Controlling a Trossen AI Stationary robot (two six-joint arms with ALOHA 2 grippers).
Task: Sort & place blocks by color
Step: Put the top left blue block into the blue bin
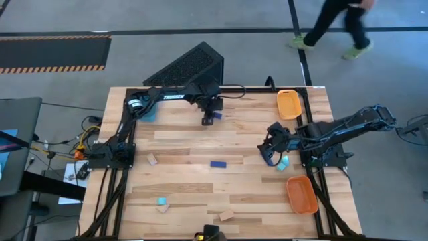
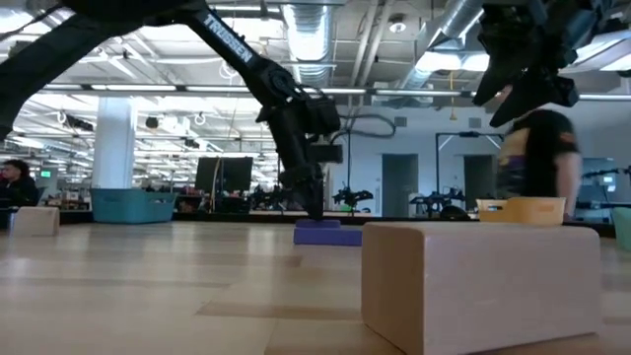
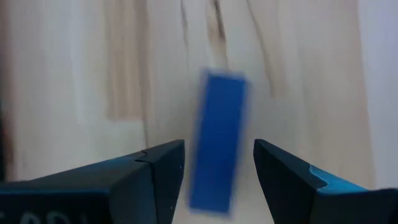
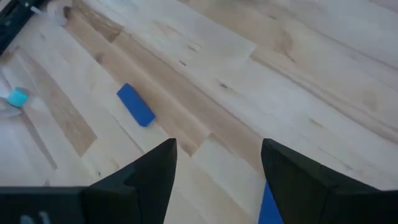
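A dark blue oblong block (image 3: 217,146) lies flat on the wooden table (image 1: 200,194) at the far middle. My left gripper (image 3: 217,180) (image 1: 209,120) hangs over it, pointing steeply down, open, one finger on either side of the block with a gap to each. A second dark blue block (image 1: 218,163) (image 4: 135,104) lies at the table's middle. My right gripper (image 1: 271,152) (image 4: 217,180) waits open above the right side, next to a light cyan cube (image 1: 283,163). Another cyan cube (image 1: 162,200) and tan wooden pieces (image 1: 152,159) (image 1: 227,215) lie toward the near left.
Two orange trays (image 1: 289,104) (image 1: 301,194) sit along the right edge, and a blue tray (image 2: 133,205) stands far left under my left arm. A tan block (image 2: 478,281) sits close to the near edge. A person (image 1: 334,27) walks past beyond the far edge.
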